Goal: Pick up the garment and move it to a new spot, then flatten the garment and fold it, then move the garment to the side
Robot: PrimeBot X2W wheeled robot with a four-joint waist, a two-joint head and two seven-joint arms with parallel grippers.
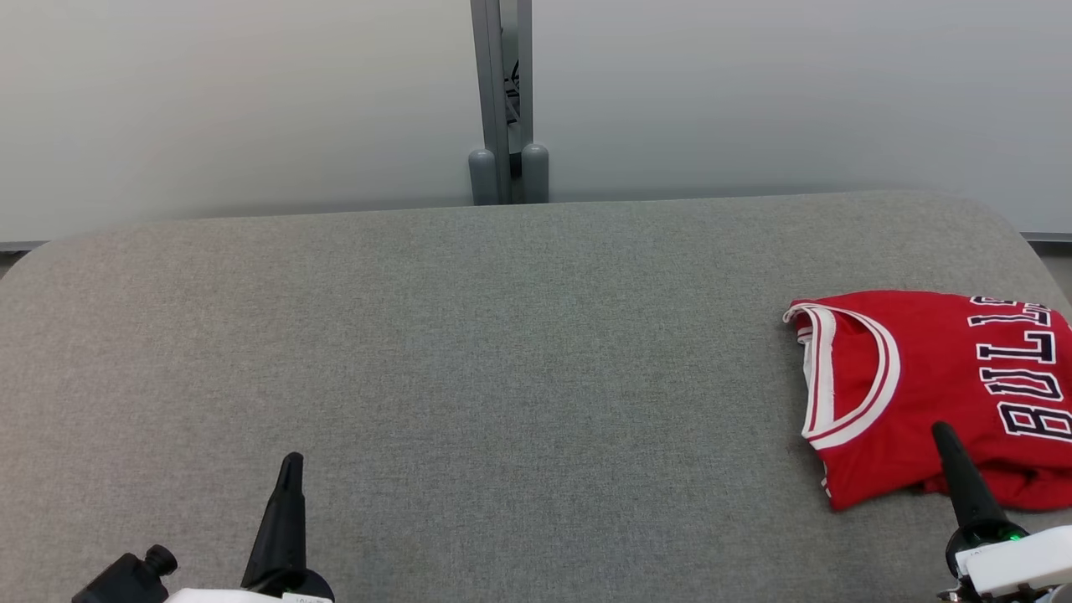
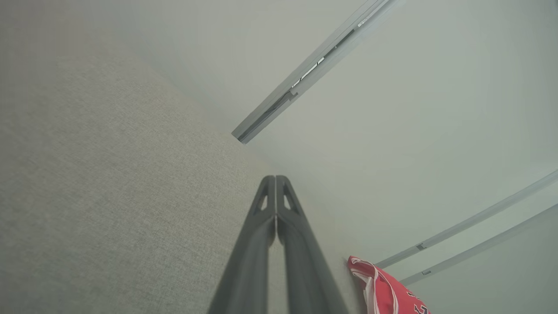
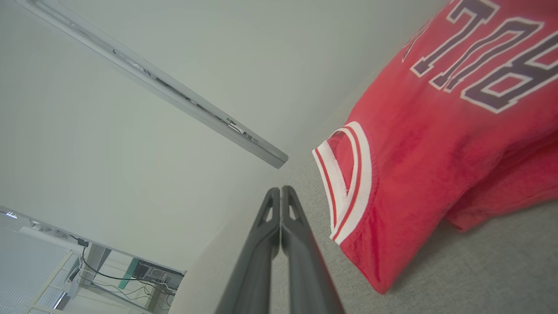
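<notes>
The right gripper point(image 1: 941, 431) and left gripper point(image 1: 291, 461) are both pinched together and empty. The folded garment point(image 1: 921, 368) lies just beside the right one's tips, well apart from the left. A sideways swing of the right gripper may snag the loose hem and undo the fold.

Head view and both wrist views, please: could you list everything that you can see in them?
Red fabric jersey with white trim and dark lettering: one, red, folded, at the table's right end.
Grey fabric-covered table: one, grey, across the head view.
Grey metal post: one, grey, behind the table's far edge.
Pale wall panels: two, off-white, either side of the post.
Left tool: one, dark, shut, lower left over bare table.
Right tool: one, dark, shut, lower right by the jersey's near edge.
</notes>
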